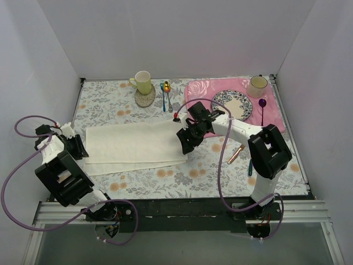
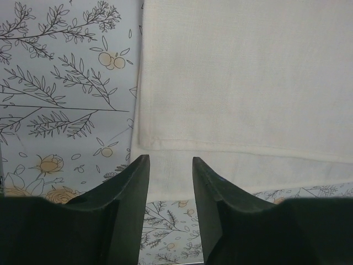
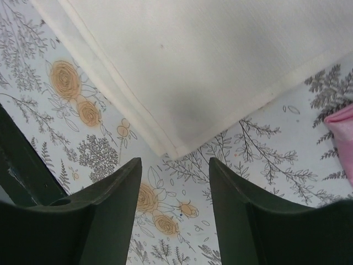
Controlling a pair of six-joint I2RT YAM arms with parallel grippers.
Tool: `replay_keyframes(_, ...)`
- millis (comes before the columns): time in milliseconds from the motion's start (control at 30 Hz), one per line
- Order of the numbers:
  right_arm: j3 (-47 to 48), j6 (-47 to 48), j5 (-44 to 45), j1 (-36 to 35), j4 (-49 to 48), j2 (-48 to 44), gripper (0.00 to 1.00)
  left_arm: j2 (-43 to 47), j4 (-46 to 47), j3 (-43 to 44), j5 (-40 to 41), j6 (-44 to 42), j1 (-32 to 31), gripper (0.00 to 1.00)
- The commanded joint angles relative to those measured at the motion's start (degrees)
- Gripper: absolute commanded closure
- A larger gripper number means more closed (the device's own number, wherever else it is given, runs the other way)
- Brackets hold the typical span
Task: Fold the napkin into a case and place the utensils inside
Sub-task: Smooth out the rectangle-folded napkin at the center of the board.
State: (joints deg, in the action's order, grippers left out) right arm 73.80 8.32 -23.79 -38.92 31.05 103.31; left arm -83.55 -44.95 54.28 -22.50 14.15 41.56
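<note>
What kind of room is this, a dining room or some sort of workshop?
Probably a robot test booth dressed as a dining table: plain white walls box in a floral tablecloth, two robot arms are bolted to a metal rail, and a plate and mug are laid out.

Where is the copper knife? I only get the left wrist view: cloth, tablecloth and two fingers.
Observer: The knife lies on the tablecloth to the right of the napkin, nothing touching it.
Operator: Do the right fingers hold the napkin?
Observer: No. They stand apart at a corner on its right end, gripping nothing.
Operator: How is the napkin folded?
Observer: The top view shows a long strip, a lower layer peeking out along the near edge.
</note>
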Motion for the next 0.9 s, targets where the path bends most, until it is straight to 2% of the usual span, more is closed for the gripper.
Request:
replay_keyframes(0, -1.47, -1.81, 1.21, 1.56, 0.59, 1.98, 0.39, -0.21, 1.44, 0.56, 0.71, 1.32, 0.19, 0.62)
replay_keyframes(600, -3.57, -5.59, -4.60, 0.33, -1.16, 7.26, 0.44, 0.05, 3.46, -1.28, 1.05, 1.84, 0.01, 0.60)
replay_keyframes(867, -6.65, -6.65, -3.28, 0.07, -3.01, 6.73, 0.53, 0.58, 3.55, -1.37, 0.71, 1.23, 0.01, 0.60)
